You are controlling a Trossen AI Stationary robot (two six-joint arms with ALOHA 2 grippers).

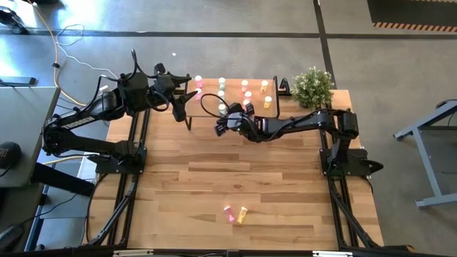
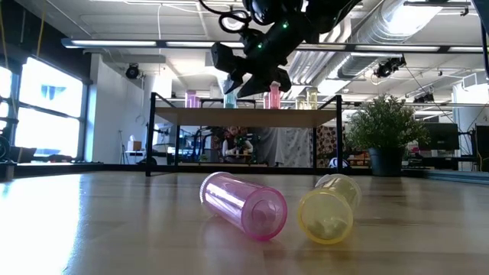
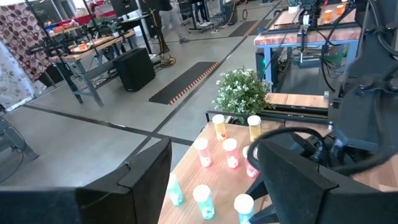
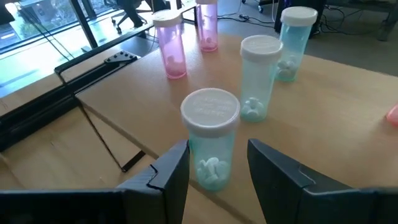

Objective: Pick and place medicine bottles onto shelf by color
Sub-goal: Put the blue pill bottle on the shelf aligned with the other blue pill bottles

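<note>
The shelf (image 1: 234, 89) stands at the table's far middle and carries upright bottles in rows: pink (image 1: 198, 80), green (image 1: 222, 82), red (image 1: 245, 83) and yellow (image 1: 264, 84). My right gripper (image 4: 217, 162) reaches in from the table's right, open. Its fingers stand on either side of a green bottle (image 4: 210, 140), which stands on its base near the shelf's near edge. My left gripper (image 3: 211, 180) hovers open above the shelf's left end, with nothing between its fingers. A pink bottle (image 2: 243, 205) and a yellow bottle (image 2: 328, 210) lie on their sides near the table's front edge. My right gripper has one finger (image 4: 174, 168) showing right against the green bottle's side (image 4: 191, 155), while a strip of shelf shows between the other finger and the bottle. I cannot tell whether it touches. The fingers come slanting down from the near right. The bottle stands upright on the shelf.
A potted plant (image 1: 312, 86) stands just right of the shelf at the table's far right corner. Two more green bottles (image 4: 261, 74) and two pink ones (image 4: 171, 43) stand just beyond the right gripper. Bare wood lies between the shelf and the two fallen bottles.
</note>
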